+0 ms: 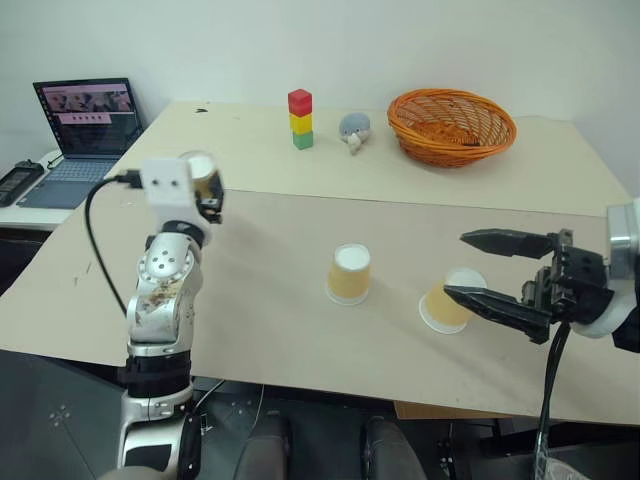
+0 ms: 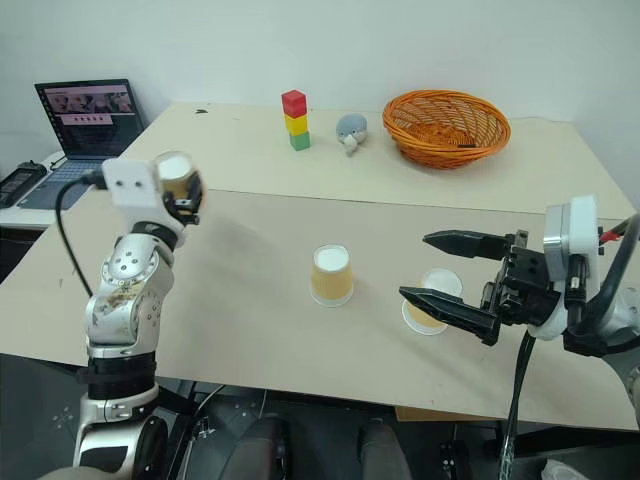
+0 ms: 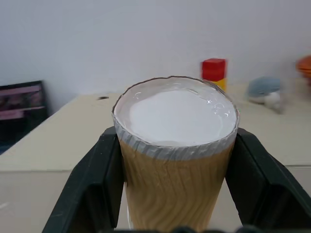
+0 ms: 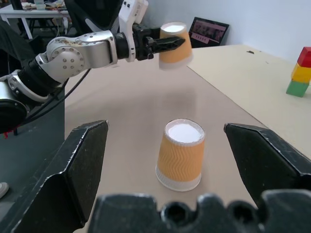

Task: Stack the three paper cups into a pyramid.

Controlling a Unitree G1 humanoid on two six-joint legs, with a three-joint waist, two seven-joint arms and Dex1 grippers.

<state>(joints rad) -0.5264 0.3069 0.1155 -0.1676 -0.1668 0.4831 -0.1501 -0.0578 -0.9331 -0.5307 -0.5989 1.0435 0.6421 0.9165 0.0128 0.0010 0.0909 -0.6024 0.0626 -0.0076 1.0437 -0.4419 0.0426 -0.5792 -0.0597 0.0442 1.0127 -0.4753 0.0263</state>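
One paper cup (image 3: 177,145) clamped upside down in left end effector (image 3: 175,184), above table (image 1: 280,270).

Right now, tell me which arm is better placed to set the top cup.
Left. The left gripper already holds a cup clear above the table, while the right gripper stands open and empty beside the two cups below.
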